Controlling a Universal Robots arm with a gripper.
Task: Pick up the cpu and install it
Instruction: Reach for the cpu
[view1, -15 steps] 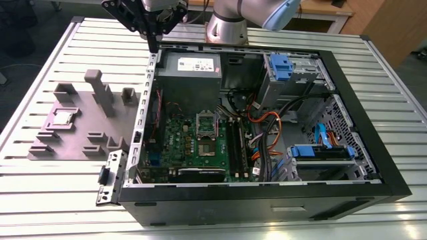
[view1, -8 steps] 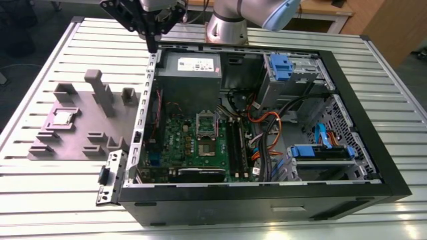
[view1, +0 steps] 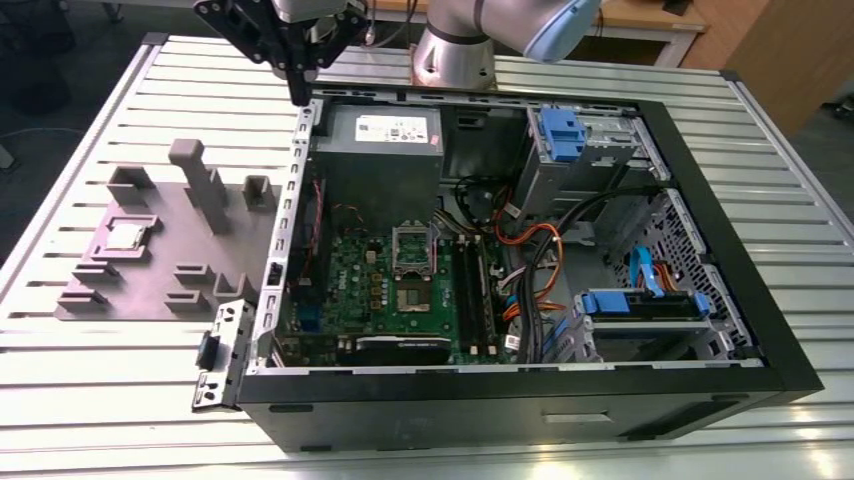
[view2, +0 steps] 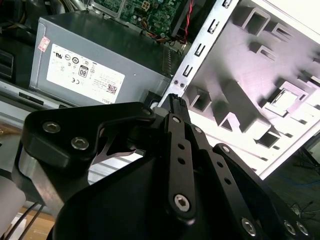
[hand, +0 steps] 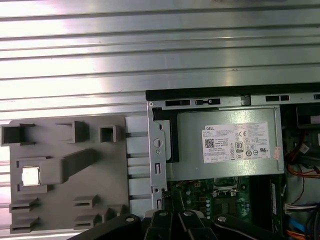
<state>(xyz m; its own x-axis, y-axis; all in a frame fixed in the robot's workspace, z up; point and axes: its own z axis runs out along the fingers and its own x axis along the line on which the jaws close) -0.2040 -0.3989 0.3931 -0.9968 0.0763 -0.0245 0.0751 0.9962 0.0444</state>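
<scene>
Empty hand (view1: 300, 92) over the case edge, cpu (view1: 127, 235) lying in its tray.
The hand's fingers are pinched together on nothing, hovering above the open computer case (view1: 727, 215) beside the power supply (view1: 380, 150). The cpu sits flat in a recess of the grey holder tray (view1: 200, 255) on the slatted desk (view1: 80, 350), well apart from the hand, at the exterior view's left of the case.

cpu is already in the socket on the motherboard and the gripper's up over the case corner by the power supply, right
Not quite. The cpu is not on the motherboard; it lies in a recess of the grey holder tray outside the case, as the exterior view shows. The gripper is over the case corner by the power supply.
</scene>
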